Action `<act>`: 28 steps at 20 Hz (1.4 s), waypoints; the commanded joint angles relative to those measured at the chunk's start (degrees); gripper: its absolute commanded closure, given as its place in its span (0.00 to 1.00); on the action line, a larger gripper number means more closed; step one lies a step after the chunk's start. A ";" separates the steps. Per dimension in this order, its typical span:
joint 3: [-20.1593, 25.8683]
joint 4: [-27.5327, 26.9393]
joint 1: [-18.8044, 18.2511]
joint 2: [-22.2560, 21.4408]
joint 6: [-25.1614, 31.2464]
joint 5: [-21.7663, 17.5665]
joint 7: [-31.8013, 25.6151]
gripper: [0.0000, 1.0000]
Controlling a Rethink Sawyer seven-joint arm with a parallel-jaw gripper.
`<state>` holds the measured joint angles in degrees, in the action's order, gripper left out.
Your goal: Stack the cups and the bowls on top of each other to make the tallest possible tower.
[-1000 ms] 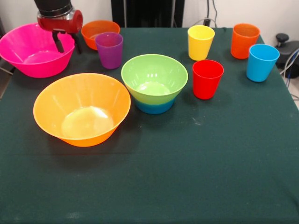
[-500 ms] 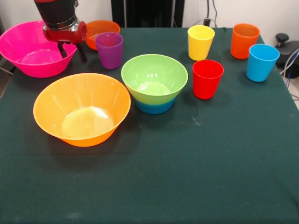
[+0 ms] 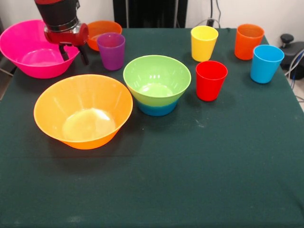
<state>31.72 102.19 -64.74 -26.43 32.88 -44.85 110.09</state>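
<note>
from my remote station: the gripper (image 3: pixel 73 53) hangs at the far left of the green table (image 3: pixel 190 166), its two dark fingers (image 3: pixel 83 55) spread apart and straddling the right-hand rim of the large pink bowl (image 3: pixel 28 50). one finger sits inside the rim, the other just outside it; i cannot tell whether either touches the plastic, and the bowl looks to be resting on the cloth rather than lifted. nothing else lies between the fingers.

just behind the gripper is the small orange bowl (image 3: pixel 100 29), partly hidden by the purple cup (image 3: pixel 111 51), which stands upright just to the gripper's right. below the gripper, nearer the camera, the large orange bowl (image 3: pixel 83 110) sits open side up, apart from the pink one.

at the table's middle, well to the right of the gripper, the green bowl (image 3: pixel 156 78) is nested in the small blue bowl (image 3: pixel 156 109), with only a blue band showing beneath it. the red cup (image 3: pixel 211 80) stands just beside that pair. the yellow cup (image 3: pixel 204 42), orange cup (image 3: pixel 248 41) and light blue cup (image 3: pixel 266 63) stand upright near the far right corner, each apart from the others.
</note>
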 commanded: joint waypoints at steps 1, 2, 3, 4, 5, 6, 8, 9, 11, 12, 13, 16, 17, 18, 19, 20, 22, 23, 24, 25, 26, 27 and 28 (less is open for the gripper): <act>1.22 -4.13 2.10 1.83 -1.06 -5.05 -10.54 0.00; 1.04 -4.21 2.28 1.70 -0.97 -5.21 -10.47 0.00; 0.87 -4.16 2.44 1.49 -1.26 -5.47 -10.21 0.00; 0.95 -4.12 2.34 1.54 -1.12 -5.31 -10.31 0.00; 1.07 -4.24 2.35 1.58 -0.99 -5.25 -10.49 0.00; 1.10 -4.23 2.38 1.54 -1.07 -5.29 -10.49 0.00; 1.15 -4.17 2.43 1.43 -1.03 -5.39 -10.67 0.00; 1.15 -4.12 2.40 1.44 -1.12 -5.45 -10.67 0.00; 0.58 -4.11 2.89 1.07 -1.30 -5.72 -9.80 0.00; 0.33 -4.06 3.12 0.88 -1.30 -5.86 -9.49 1.00; 0.36 -4.05 3.09 0.88 -1.16 -5.77 -9.57 1.00; 0.44 -4.00 3.08 0.84 -0.98 -5.64 -9.84 0.00; 0.42 -3.99 3.10 0.82 -0.98 -5.67 -9.90 1.00; 0.41 -4.00 3.13 0.81 -0.94 -5.65 -9.89 1.00; 0.40 -4.02 3.16 0.80 -0.91 -5.64 -9.88 1.00; 0.39 -4.03 3.19 0.80 -0.87 -5.62 -9.87 1.00; 0.67 -3.62 3.20 0.41 -2.75 -6.23 -9.21 1.00; 0.64 -3.53 3.17 0.48 -2.76 -6.06 -8.98 1.00; 0.71 -3.67 3.19 0.64 -2.14 -5.82 -9.35 1.00; 0.78 -3.70 3.12 0.62 -1.91 -5.75 -9.60 1.00; 0.75 -3.72 3.14 0.59 -1.79 -5.72 -9.63 1.00; 0.79 -3.87 3.09 0.72 -1.51 -5.57 -9.79 1.00; 0.88 -3.93 2.97 0.96 -1.46 -5.49 -9.98 1.00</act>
<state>31.75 101.88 -64.49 -28.49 32.91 -44.85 110.09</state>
